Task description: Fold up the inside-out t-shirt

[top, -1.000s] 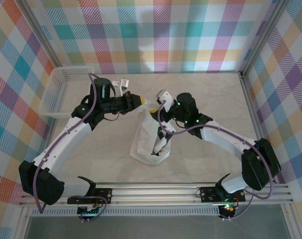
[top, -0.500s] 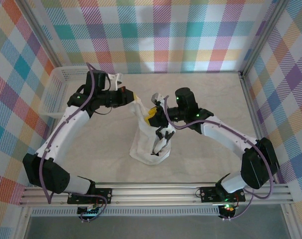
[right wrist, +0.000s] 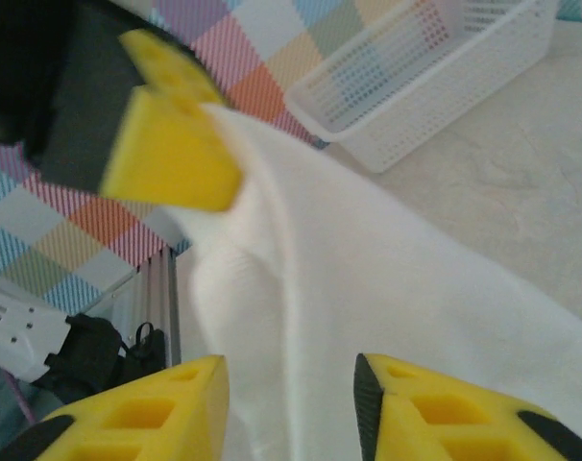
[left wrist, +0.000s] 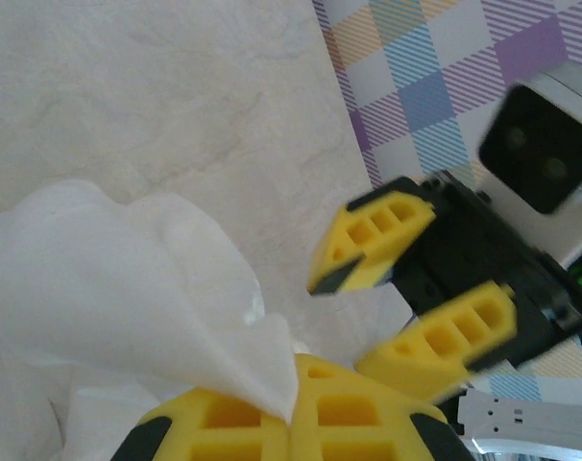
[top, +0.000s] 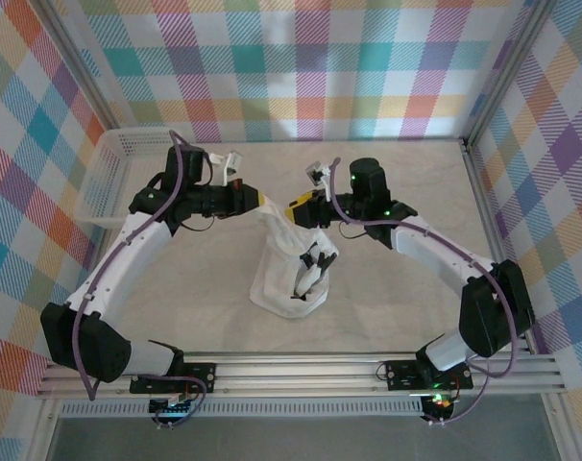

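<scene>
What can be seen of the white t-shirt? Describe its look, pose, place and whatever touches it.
The t-shirt is soft white cloth, bunched, with a dark print showing on one side. Its top is lifted, pinched in the shut left gripper, so it hangs like a tent; its lower part lies crumpled on the table between the arms. The right gripper stands open close by the raised cloth.

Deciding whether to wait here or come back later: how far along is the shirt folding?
Nothing looks folded yet. The t-shirt hangs bunched, with its lower end heaped on the table. In hand: the left gripper is shut on an upper edge and holds it up, while the right gripper is open close to the cloth. Left to do: spreading it flat, then every fold.
</scene>
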